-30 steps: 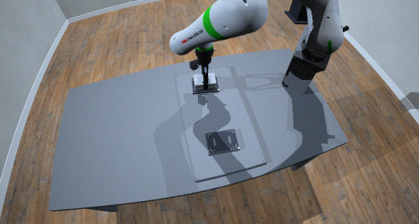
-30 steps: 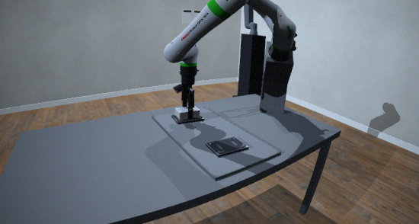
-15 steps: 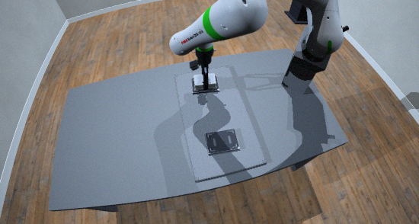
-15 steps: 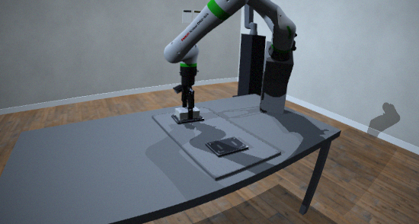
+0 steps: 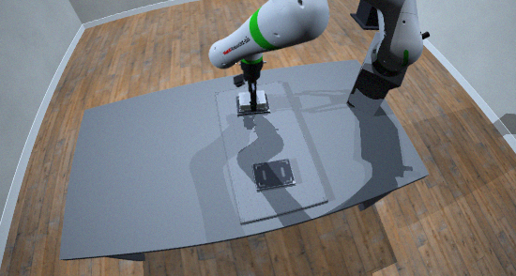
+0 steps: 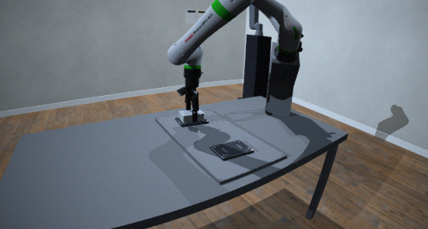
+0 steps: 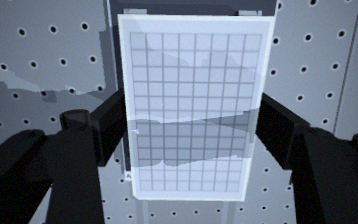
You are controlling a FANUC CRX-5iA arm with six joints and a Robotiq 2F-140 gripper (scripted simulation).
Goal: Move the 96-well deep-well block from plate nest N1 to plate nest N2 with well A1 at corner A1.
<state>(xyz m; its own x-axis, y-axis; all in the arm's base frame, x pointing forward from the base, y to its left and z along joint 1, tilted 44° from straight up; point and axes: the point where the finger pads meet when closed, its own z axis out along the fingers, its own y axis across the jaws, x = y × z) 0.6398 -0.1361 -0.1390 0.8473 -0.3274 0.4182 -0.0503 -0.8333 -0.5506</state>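
1. The pincer point(image 7: 190, 135) straddles the deep-well block point(image 7: 192, 105), its fingers parted just off the block's long sides, gripping nothing.
2. The block sits in the far nest point(image 5: 253, 111) on the worktop point(image 5: 141, 173).
3. The near nest point(image 5: 274, 175) holds nothing.

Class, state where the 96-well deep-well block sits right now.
In the top view the deep-well block sits in the far nest, directly under the tool, while the other nest lies bare nearer the table's front edge.
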